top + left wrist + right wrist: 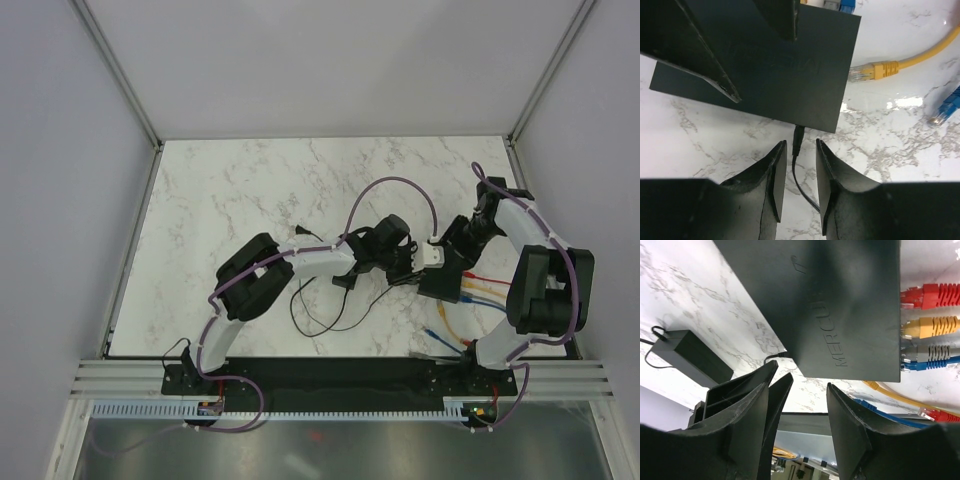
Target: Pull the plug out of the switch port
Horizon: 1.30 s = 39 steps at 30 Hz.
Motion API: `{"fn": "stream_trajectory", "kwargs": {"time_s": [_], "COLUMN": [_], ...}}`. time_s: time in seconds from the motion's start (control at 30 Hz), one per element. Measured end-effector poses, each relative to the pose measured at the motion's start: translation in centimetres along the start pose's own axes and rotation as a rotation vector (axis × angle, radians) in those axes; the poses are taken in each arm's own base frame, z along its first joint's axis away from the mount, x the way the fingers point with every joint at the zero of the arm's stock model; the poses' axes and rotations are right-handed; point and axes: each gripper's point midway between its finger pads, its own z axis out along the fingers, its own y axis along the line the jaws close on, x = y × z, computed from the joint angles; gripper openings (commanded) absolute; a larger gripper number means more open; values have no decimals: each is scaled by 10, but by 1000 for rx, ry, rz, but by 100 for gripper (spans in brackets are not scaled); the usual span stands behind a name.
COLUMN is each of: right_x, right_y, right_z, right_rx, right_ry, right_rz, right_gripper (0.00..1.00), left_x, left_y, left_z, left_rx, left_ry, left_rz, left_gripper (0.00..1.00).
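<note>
At the near edge of the marble table (pixel 220 190), toward the right corner, loose network leads lie unplugged. Among them are a loose yellow lead (pixel 880 70) and a loose blue lead (pixel 945 107), both lying beside the switch without touching it.

The switch (pixel 840 300) lies flat on the surface, right of centre and closer to the near edge than the far one. Four leads are seated in a row along its side facing the right edge: red lead (pixel 935 295), yellow lead (pixel 932 326), grey lead (pixel 930 354) and blue lead (pixel 935 364).

On the opposite side of the switch, the black plug (pixel 798 137) sits in its port. Its thin black cord (pixel 802 182) runs back between the fingers of the left gripper (pixel 801 142). Those jaws stand parted on either side of the cord, with daylight showing on both sides, and the fingertips are just short of the plug body. No grip is made.

The right gripper (pixel 809 382) is over the switch with its jaws apart, holding nothing. In the left wrist view its fingers (pixel 695 50) hang above the top face of the switch. They are not touching it.

The power brick (pixel 690 357) rests on the surface beyond the switch, apart from it, toward the left edge.
</note>
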Motion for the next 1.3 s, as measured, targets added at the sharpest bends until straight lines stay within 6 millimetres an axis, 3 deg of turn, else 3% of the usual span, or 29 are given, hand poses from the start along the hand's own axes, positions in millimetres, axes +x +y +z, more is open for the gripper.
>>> {"fn": "stream_trajectory", "kwargs": {"time_s": [0.2, 0.63, 1.0, 1.3], "right_x": [-9, -14, -14, -16], "right_y": [8, 13, 14, 15], "right_z": [-5, -1, -1, 1], "right_rx": [-20, -32, -38, -41], "right_ry": [-19, 3, 2, -3], "right_rz": [-5, 1, -1, -3], "right_gripper": [58, 59, 59, 59], "left_x": [6, 8, 5, 16], "left_y": [13, 21, 10, 8], "left_z": [-1, -2, 9, 23], "left_rx": [-63, -104, -74, -55], "left_ry": [20, 36, 56, 82], "left_rz": [40, 76, 78, 67], "left_gripper": [35, 34, 35, 31]}}
